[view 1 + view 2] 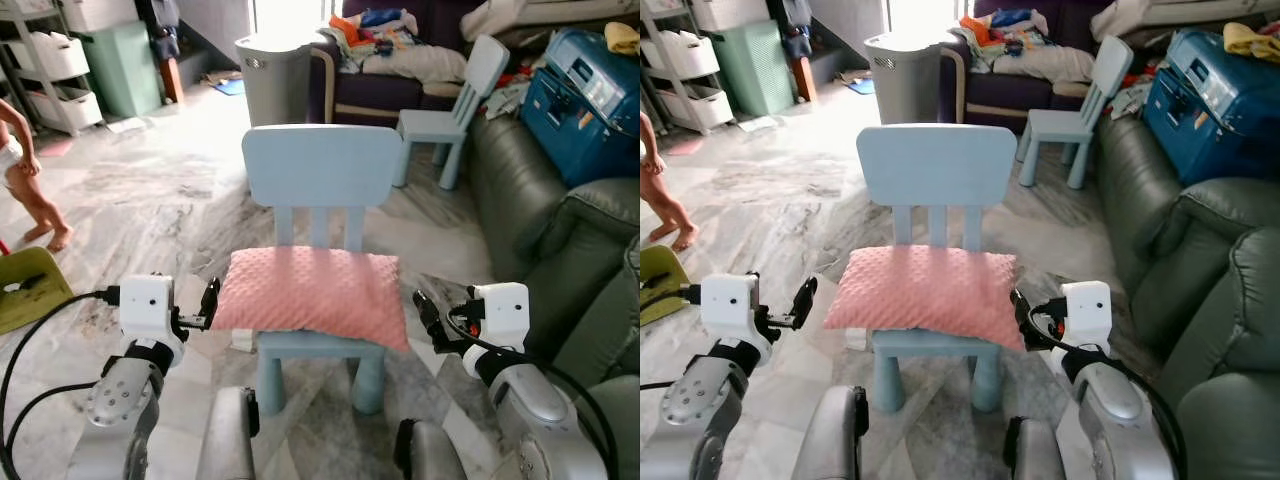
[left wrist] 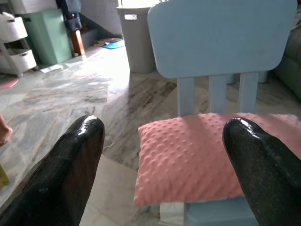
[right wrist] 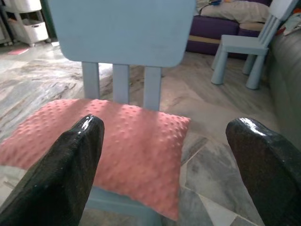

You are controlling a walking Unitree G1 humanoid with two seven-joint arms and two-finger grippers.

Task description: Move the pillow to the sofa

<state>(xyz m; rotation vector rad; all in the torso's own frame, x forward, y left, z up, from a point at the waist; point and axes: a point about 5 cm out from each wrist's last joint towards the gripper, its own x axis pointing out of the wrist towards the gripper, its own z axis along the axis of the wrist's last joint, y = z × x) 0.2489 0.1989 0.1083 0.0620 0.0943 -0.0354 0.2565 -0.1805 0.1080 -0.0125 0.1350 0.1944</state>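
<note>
Pillow (image 1: 310, 292), pink w/ bumps, lies on the blue kid chair (image 1: 320, 170) in mid frame. Left end effector (image 1: 208, 300) & right end effector (image 1: 424, 310) wait beside it, fingers apart, holding nothing. Grab, lift & carry to green sofa (image 1: 530, 200) at right all left to do.

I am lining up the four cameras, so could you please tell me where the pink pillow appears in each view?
Left eye: pink pillow, centre, on the blue chair.
Right eye: lower centre.
Left wrist: lower right.
Right wrist: lower left.
Shared landmark: the chair's backrest slats above it.
</note>
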